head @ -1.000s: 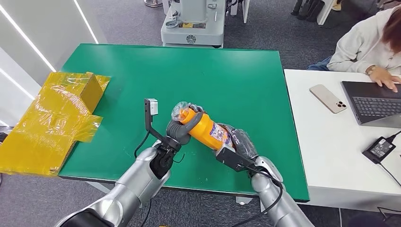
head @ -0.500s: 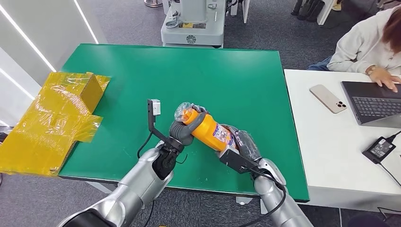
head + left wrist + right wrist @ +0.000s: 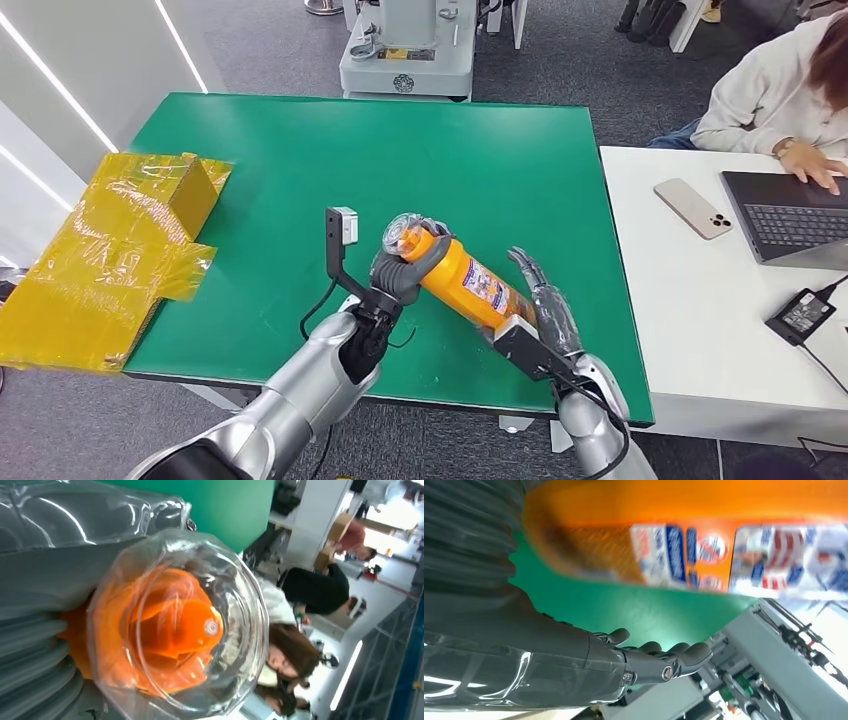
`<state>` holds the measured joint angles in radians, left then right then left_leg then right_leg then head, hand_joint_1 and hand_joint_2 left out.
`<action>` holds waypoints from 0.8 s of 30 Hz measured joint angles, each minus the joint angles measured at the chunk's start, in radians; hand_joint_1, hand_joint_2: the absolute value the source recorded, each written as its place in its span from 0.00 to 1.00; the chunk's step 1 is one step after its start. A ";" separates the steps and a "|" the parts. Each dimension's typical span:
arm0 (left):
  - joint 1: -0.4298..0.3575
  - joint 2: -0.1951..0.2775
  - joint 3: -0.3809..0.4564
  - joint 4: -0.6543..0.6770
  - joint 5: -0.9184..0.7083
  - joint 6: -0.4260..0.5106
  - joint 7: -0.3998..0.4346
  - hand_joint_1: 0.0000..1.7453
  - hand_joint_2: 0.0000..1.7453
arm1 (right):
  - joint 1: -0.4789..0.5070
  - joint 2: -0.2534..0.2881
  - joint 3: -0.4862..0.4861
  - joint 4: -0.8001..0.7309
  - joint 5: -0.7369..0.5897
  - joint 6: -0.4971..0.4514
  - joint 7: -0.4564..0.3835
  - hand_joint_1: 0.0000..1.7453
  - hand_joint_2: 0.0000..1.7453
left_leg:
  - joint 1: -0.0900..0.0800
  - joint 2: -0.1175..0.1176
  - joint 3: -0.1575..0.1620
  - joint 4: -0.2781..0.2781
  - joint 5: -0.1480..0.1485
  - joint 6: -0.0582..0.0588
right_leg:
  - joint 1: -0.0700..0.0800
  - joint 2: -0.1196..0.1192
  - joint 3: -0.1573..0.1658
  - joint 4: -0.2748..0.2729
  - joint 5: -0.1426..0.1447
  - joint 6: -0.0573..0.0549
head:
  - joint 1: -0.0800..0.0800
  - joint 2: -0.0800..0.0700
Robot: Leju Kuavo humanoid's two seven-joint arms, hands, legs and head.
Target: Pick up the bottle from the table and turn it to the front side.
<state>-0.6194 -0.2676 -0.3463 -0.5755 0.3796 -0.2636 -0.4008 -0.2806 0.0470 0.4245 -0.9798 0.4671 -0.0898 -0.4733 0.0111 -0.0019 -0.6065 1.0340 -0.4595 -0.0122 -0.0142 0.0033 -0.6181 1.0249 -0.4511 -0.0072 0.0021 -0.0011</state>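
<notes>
Since the earlier frame, both arms have carried the orange plastic bottle with a clear domed cap (image 3: pixel 455 272) a little to the right above the green table (image 3: pixel 300 170), and the right hand (image 3: pixel 545 305) has opened: its fingers now stand straight beside the bottle's base and hold nothing. The left hand (image 3: pixel 400 278) grips the bottle's neck just below the cap, so the bottle hangs tilted over the table, cap end pointing away from the robot. To turn it well, the left hand should probably keep a firm grip while the right hand takes the base again, because the smooth glossy body may slip. A printed blue and white label (image 3: pixel 704 555) wraps the round body; the transparent cap (image 3: pixel 175 625) is ridged and shiny.
</notes>
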 joint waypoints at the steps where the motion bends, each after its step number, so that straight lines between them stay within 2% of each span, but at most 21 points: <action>1: 0.000 0.003 -0.001 -0.002 -0.011 0.010 -0.008 1.00 1.00 | 0.013 -0.001 -0.002 -0.023 0.000 -0.004 -0.004 0.00 1.00 | 0.000 0.000 0.000 0.000 0.000 0.000 | 0.000 0.000 0.000 0.000 0.000 0.000 | 0.000 0.000; 10: 0.000 0.018 -0.005 -0.015 -0.037 0.035 -0.028 1.00 1.00 | 0.074 -0.005 -0.004 -0.139 0.003 -0.017 -0.011 0.00 1.00 | 0.000 0.000 0.000 0.000 0.000 0.000 | 0.000 0.000 0.000 0.000 0.000 0.000 | 0.000 0.000; 14: 0.001 0.023 -0.007 -0.028 -0.096 0.100 -0.059 1.00 1.00 | 0.098 -0.005 -0.004 -0.183 0.001 -0.018 -0.012 0.00 1.00 | 0.000 0.000 0.000 0.000 0.000 0.000 | 0.000 0.000 0.000 0.000 0.000 0.000 | 0.000 0.000; 17: 0.003 0.032 -0.008 -0.056 -0.182 0.194 -0.094 1.00 1.00 | 0.130 -0.005 -0.002 -0.243 0.007 -0.021 -0.007 0.00 1.00 | 0.000 0.000 0.000 0.000 0.000 0.000 | 0.000 0.000 0.000 0.000 0.000 0.000 | 0.000 0.000; 19: 0.006 0.041 -0.008 -0.091 -0.274 0.290 -0.125 1.00 1.00 | 0.149 -0.005 0.002 -0.285 0.013 -0.021 0.000 0.00 1.00 | 0.000 0.000 0.000 0.000 0.000 0.000 | 0.000 0.000 0.000 0.000 0.000 0.000 | 0.000 0.000; 24: 0.018 0.074 -0.008 -0.236 -0.638 0.575 -0.142 1.00 1.00 | 0.175 -0.005 0.016 -0.371 0.011 -0.012 0.010 0.00 1.00 | 0.000 0.000 0.000 -0.001 0.000 0.000 | 0.000 0.000 0.000 0.000 0.000 0.000 | 0.000 0.000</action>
<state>-0.6016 -0.1933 -0.3540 -0.8117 -0.2588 0.3114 -0.5427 -0.1060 0.0416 0.4401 -1.3508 0.4784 -0.1015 -0.4629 0.0113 -0.0021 -0.6069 1.0333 -0.4595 -0.0122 -0.0138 0.0030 -0.6182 1.0251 -0.4514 -0.0075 0.0022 -0.0011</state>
